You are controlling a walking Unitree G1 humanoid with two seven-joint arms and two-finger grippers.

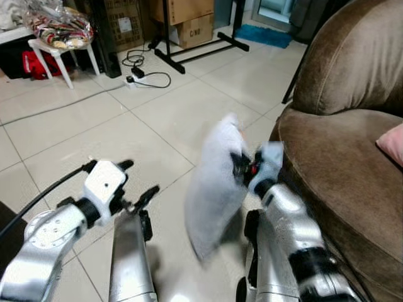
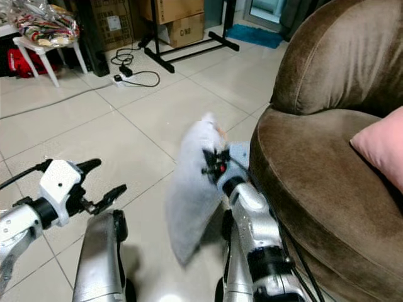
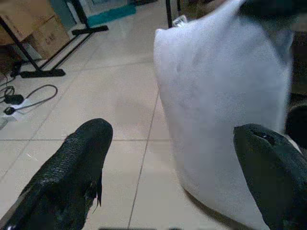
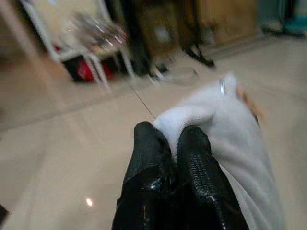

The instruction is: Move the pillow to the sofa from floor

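A pale grey-white pillow [image 1: 214, 182] hangs upright above the tiled floor, just left of the brown sofa [image 1: 340, 157]. My right gripper [image 1: 242, 167] is shut on the pillow's upper edge; in the right wrist view its fingers [image 4: 151, 148] pinch a fold of the fabric [image 4: 230, 120]. My left gripper [image 1: 140, 182] stands open to the pillow's left with nothing between its fingers, and the left wrist view shows the pillow [image 3: 225, 110] close ahead of its fingertips [image 3: 88, 143].
A pink cushion [image 2: 381, 151] lies on the sofa seat. At the back stand a white stool [image 1: 60, 50] with a wrapped bundle, a power strip with cables [image 1: 141, 75], a black stand [image 1: 189, 44] and cardboard boxes [image 1: 192, 25].
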